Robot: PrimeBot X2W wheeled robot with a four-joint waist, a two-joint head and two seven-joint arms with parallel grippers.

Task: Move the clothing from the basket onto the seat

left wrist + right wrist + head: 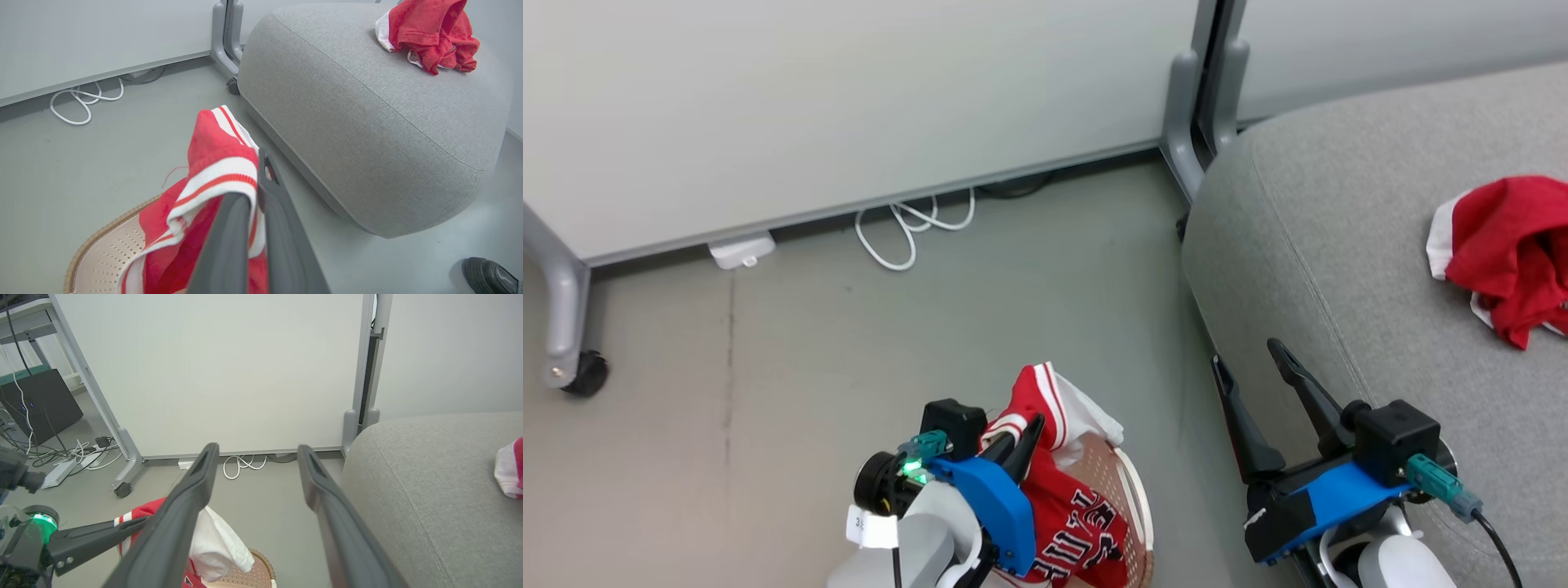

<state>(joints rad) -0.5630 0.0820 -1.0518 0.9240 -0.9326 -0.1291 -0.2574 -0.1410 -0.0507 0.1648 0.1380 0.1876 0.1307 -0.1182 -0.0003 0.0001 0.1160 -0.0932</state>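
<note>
My left gripper (1023, 431) is shut on a red garment with white stripes (1045, 400), holding its bunched top up above the basket (1134, 490). The rest of that clothing, with white lettering (1078, 523), hangs down into the basket. In the left wrist view the fingers (269, 192) pinch the striped hem (216, 171) over the basket's brown rim (102, 232). A second red garment (1511, 253) lies crumpled on the grey seat (1339, 245). My right gripper (1245, 359) is open with nothing between its fingers, beside the seat's near edge.
A pale partition wall on castors (584, 371) stands behind, with a coiled white cable (907, 233) at its foot. A person's dark shoe (486, 275) shows on the floor near the seat. A black box and cables (41, 404) sit far left.
</note>
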